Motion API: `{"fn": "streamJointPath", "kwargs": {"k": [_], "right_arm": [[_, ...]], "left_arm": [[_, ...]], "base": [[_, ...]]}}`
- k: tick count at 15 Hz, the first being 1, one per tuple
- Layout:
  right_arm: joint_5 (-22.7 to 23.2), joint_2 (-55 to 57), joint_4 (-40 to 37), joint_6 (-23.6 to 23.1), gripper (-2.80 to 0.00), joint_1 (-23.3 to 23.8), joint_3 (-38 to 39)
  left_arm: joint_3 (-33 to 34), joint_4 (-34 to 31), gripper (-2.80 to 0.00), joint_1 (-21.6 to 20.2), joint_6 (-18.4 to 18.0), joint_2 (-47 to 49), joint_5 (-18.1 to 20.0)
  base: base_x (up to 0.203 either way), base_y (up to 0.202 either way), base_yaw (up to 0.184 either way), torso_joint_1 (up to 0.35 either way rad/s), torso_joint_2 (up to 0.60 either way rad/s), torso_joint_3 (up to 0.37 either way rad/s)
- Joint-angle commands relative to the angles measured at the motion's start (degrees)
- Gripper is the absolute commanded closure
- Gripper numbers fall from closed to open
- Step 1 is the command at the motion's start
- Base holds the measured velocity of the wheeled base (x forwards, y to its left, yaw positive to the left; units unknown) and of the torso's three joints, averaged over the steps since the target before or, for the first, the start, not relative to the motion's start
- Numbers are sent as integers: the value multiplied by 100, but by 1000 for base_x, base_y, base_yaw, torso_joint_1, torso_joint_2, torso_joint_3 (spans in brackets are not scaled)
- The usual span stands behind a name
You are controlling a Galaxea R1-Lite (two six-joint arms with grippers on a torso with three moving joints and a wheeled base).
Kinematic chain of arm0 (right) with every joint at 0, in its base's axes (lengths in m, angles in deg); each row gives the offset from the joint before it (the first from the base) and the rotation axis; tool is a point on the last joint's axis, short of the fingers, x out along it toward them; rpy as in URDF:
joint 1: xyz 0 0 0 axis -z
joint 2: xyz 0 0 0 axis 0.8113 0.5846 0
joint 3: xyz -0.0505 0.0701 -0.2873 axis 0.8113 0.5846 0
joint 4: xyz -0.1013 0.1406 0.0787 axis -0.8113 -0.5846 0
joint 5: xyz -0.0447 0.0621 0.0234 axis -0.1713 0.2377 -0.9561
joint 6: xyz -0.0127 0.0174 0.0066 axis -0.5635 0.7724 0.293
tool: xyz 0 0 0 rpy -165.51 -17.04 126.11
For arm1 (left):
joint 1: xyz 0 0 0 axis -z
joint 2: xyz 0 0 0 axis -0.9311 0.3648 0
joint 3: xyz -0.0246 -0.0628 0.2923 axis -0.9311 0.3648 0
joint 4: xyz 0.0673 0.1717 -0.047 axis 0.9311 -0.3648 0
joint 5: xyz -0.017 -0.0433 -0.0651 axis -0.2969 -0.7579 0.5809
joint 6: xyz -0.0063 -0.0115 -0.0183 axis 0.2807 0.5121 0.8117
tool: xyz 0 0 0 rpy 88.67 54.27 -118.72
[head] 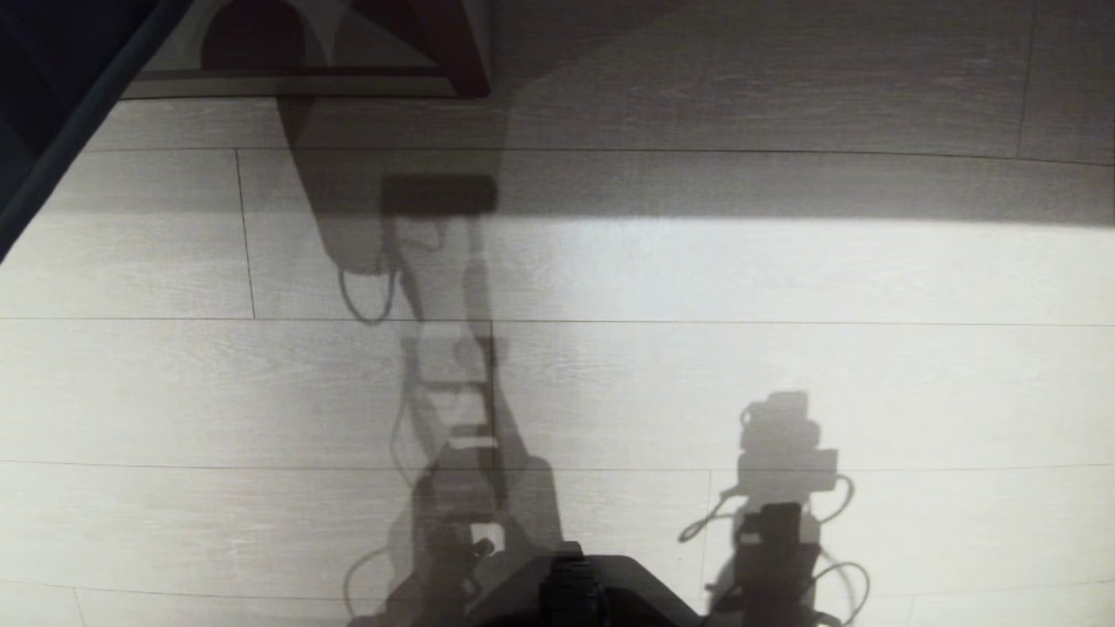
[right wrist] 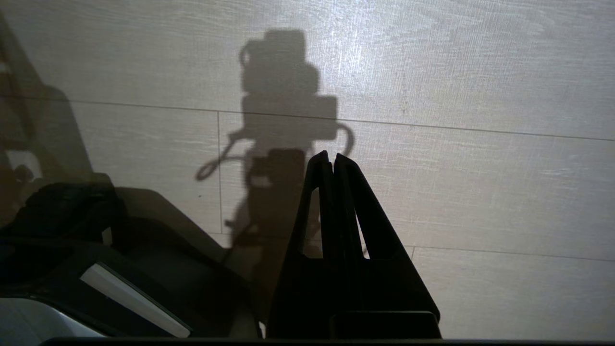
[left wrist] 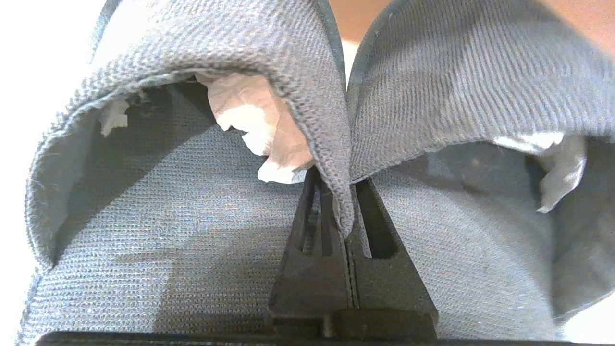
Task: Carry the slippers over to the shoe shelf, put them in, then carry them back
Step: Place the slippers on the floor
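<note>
Grey-blue woven slippers, pale plank floor

Ribbed grey-blue fabric slippers (left wrist: 192, 226) fill the frame, crumpled white tissue paper (left wrist: 250, 125) upper centre, black plastic gripper fingers (left wrist: 314, 269) lower centre; whitish wood-grain plank floor (head: 784, 287), dark maroon furniture leg (head: 453, 43) up top.

The floor (head: 784, 287) is pale wood-grain plank with thin dark seams running across it, brightly lit through the middle and dimmer in a band farther out. Shadows (head: 784, 453) of machinery and looping cables lie over the planks. At the far edge sits a piece of furniture with a dark maroon base frame. A dark slanted edge (head: 52, 131) crosses the far corner beside the furniture. Crumpled white paper (left wrist: 250, 120) shows in the left wrist view.
</note>
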Motion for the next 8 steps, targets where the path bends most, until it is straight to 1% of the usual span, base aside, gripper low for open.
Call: {"fn": "streamJointPath", "kwargs": {"k": [1,5,8], "right_arm": [[2,-9,1,-4,0,0,0],[6,-9,1,-4,0,-5,0],[5,-9,1,-4,0,0,0]], "left_arm": [[485,-164,0,-1,0,-1048,120],[1304,-606,0,0,-15,-2058,429],[2041,-642,0,2,-86,-2737,493]], "base": [[0,0,0,0,0,0],[0,0,0,0,0,0],[0,0,0,0,0,0]]}}
